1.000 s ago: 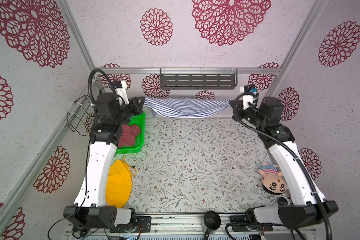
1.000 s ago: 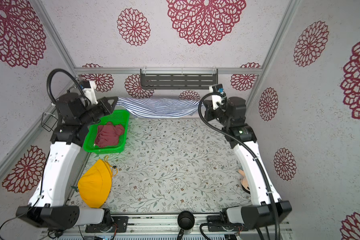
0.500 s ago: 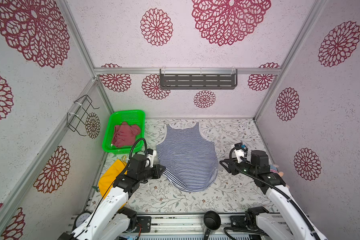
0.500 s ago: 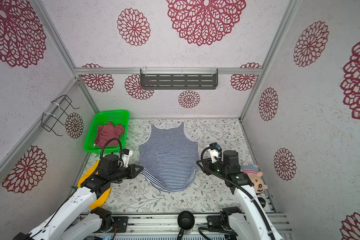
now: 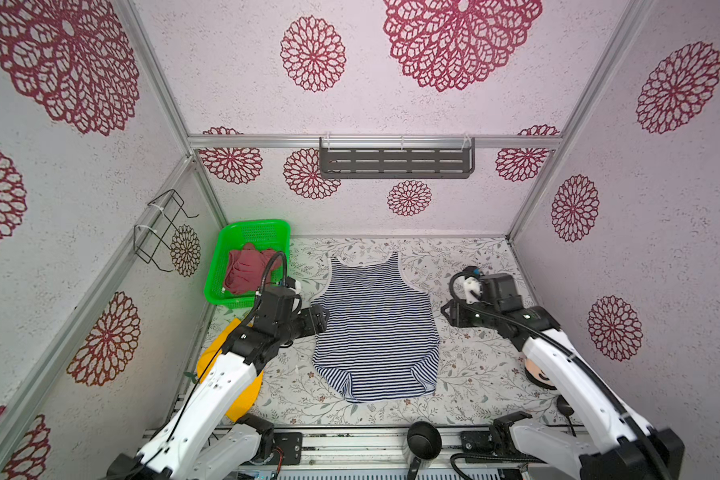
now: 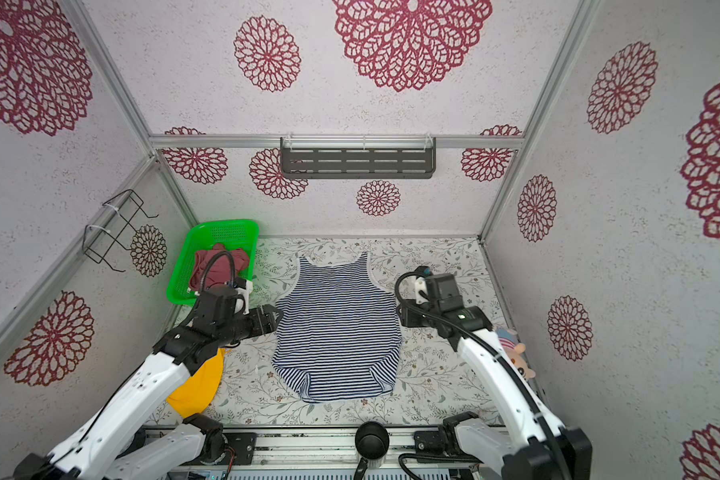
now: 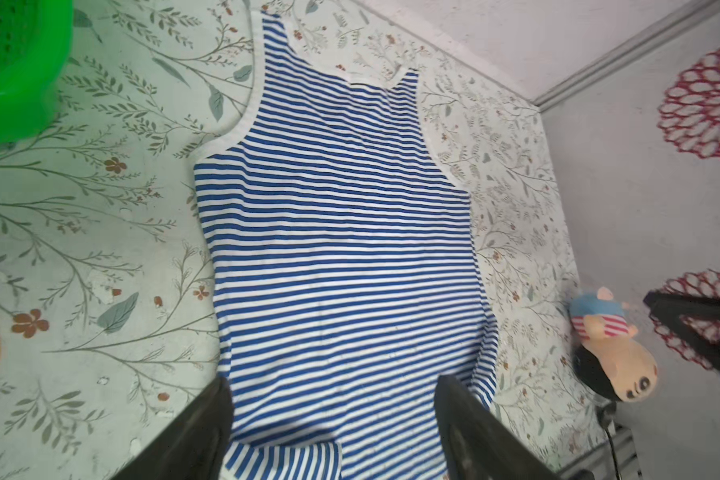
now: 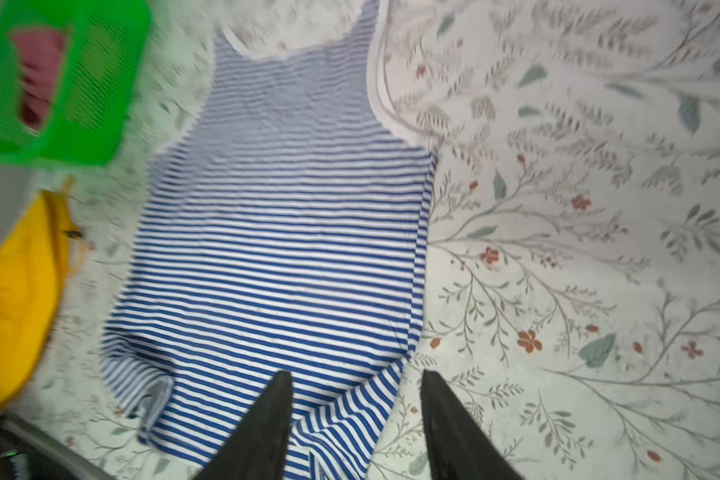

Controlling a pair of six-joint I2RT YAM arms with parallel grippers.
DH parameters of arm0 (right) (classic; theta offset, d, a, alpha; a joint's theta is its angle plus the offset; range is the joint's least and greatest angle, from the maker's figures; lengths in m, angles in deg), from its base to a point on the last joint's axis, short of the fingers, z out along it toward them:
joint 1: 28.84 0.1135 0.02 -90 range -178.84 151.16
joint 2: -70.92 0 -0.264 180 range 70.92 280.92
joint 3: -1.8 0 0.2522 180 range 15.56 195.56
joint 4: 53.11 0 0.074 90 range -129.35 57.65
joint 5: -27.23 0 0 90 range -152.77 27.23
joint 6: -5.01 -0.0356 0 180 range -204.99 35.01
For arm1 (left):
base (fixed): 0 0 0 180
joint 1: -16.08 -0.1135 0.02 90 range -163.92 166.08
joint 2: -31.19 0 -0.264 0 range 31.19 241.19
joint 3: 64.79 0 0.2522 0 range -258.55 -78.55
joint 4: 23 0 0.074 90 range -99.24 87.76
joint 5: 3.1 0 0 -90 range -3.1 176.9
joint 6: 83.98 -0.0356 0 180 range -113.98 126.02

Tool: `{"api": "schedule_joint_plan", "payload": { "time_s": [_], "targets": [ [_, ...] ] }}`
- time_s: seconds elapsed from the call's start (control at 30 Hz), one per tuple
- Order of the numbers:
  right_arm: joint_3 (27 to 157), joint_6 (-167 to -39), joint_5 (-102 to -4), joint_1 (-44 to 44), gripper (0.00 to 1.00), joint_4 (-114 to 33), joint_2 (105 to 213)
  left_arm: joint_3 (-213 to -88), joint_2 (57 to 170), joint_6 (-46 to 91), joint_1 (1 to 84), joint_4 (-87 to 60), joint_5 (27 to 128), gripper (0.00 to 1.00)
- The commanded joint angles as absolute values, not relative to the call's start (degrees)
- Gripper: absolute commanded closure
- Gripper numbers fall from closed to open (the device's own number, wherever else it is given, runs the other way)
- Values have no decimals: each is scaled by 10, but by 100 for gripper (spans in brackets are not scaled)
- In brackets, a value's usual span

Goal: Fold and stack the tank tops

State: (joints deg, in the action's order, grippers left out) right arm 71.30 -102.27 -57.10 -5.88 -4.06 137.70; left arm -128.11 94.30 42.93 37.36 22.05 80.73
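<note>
The navy-and-white striped tank top (image 5: 377, 328) (image 6: 337, 328) lies spread flat on the floral table, straps toward the back wall, hem slightly turned up at the front. My left gripper (image 5: 323, 320) (image 7: 333, 380) hovers at its left side, jaws wide apart, nothing between them. At the top's right edge my right gripper (image 5: 447, 313) (image 8: 354, 374) is open too, above a folded hem corner. The rose-red tank top (image 5: 248, 272) (image 6: 217, 266) lies crumpled in the green basket.
The green basket (image 5: 258, 230) stands at the back left. A yellow hat (image 5: 246, 395) lies under the left arm. A plush toy (image 6: 516, 353) sits by the right wall. A wire rack (image 5: 163, 232) and a grey shelf (image 5: 395, 162) hang on the walls.
The striped top, earlier held stretched at the back wall by both shut grippers, now lies flat on the table. Both grippers have let go, opened, and moved down to hover by its sides.
</note>
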Motion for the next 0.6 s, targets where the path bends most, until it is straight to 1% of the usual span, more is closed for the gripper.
{"api": "schedule_joint_plan", "payload": {
  "time_s": [0.0, 0.1, 0.23, 0.3, 0.37, 0.43, 0.5, 0.57],
  "targets": [
    [723, -1100, -685, 21, 57, -26, 1433, -1318, 1067, 449, 374, 129, 831, 24],
    [711, -1139, -693, 61, 57, -66, 1487, -1387, 1199, 441, 385, 93, 828, 24],
    [680, -1169, -696, 75, 58, -110, 1534, -1491, 1339, 409, 391, 99, 844, 26],
    [670, -1176, -696, 78, 59, -115, 1548, -1539, 1388, 391, 390, 119, 852, 27],
    [656, -1182, -697, 80, 63, -126, 1552, -1579, 1425, 373, 389, 141, 865, 29],
    [643, -1186, -707, 78, 67, -134, 1558, -1603, 1467, 373, 384, 145, 857, 31],
    [632, -1185, -721, 70, 68, -147, 1574, -1612, 1490, 384, 381, 147, 854, 38],
    [621, -1183, -742, 61, 70, -163, 1588, -1594, 1495, 410, 379, 129, 860, 43]
  ]
}}
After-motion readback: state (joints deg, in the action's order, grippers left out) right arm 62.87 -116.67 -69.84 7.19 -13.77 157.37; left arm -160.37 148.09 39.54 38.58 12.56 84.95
